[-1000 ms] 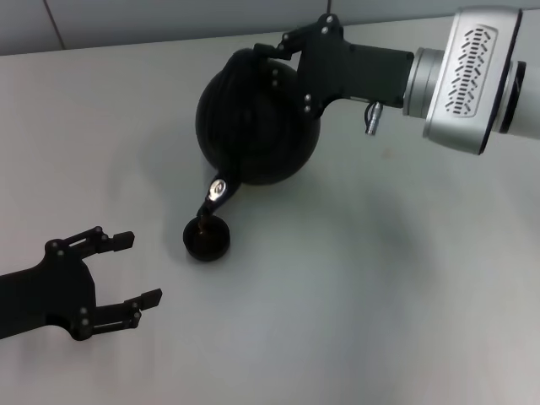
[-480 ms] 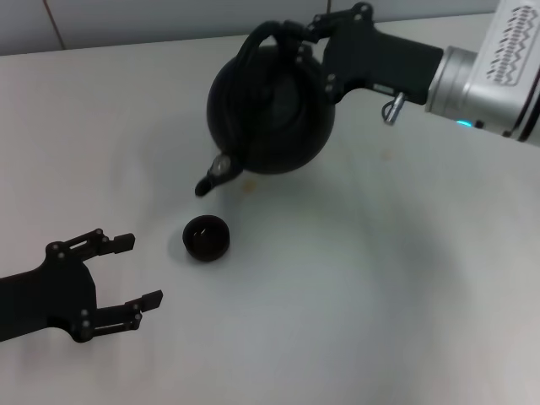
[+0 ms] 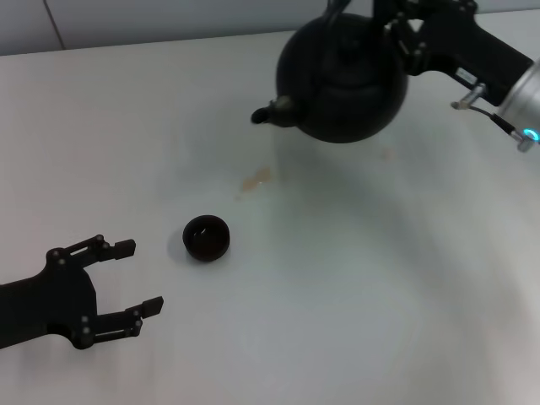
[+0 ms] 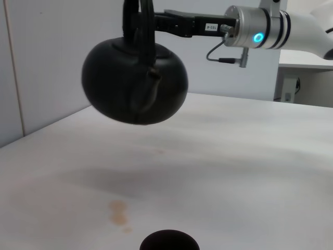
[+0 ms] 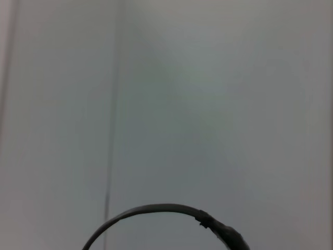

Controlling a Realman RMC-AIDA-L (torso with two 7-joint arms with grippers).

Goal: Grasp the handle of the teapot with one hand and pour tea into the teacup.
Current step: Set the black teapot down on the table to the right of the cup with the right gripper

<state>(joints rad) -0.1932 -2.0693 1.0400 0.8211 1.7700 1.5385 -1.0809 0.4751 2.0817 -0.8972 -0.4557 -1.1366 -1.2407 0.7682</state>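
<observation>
The round matte-black teapot (image 3: 342, 80) hangs level in the air at the back right, spout (image 3: 270, 111) pointing left. My right gripper (image 3: 390, 21) is shut on its arched handle (image 3: 336, 10) at the top. The left wrist view shows the teapot (image 4: 135, 78) above the table with that gripper (image 4: 165, 20) clamped on the handle (image 4: 138, 23). The right wrist view shows only an arc of the handle (image 5: 156, 210). The small dark teacup (image 3: 206, 237) stands alone on the table, well to the front left of the teapot. My left gripper (image 3: 140, 276) rests open left of the cup.
A pale brown splash of tea (image 3: 256, 179) lies on the white table (image 3: 363, 278) between teapot and cup, also visible as tea drops (image 4: 119, 211) beyond the cup rim (image 4: 169, 240). A grey wall (image 3: 169, 17) runs behind the table.
The right arm has lifted the teapot away from over the cup, back and to the right, and tipped it level. A tea splash now shows on the table. The left arm stayed put.
</observation>
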